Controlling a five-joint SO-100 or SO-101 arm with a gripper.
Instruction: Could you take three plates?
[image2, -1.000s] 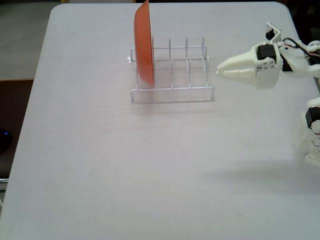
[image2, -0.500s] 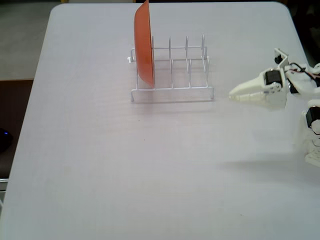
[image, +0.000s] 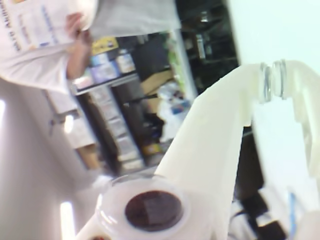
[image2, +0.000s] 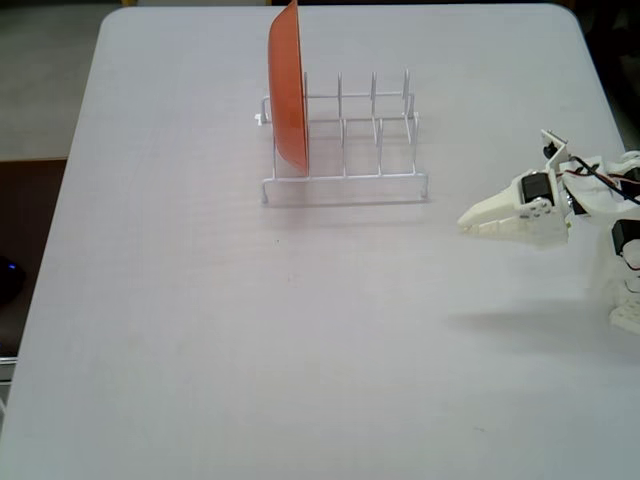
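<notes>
In the wrist view the claw (image: 280, 82) is pointing out over the white table, with cluttered shelves off to the left; its fingers are meeting at the tips, gripping nothing.

In the fixed view the claw (image2: 466, 220) is hanging together and empty, just right of and below the rack (image2: 345, 135). No blue, yellow or cream plate is showing anywhere. Only an orange plate (image2: 288, 85) is standing upright at the rack's far end from the claw. Such plastic plates would likely be light, stiff and slick; pinching the rim looks best.
</notes>
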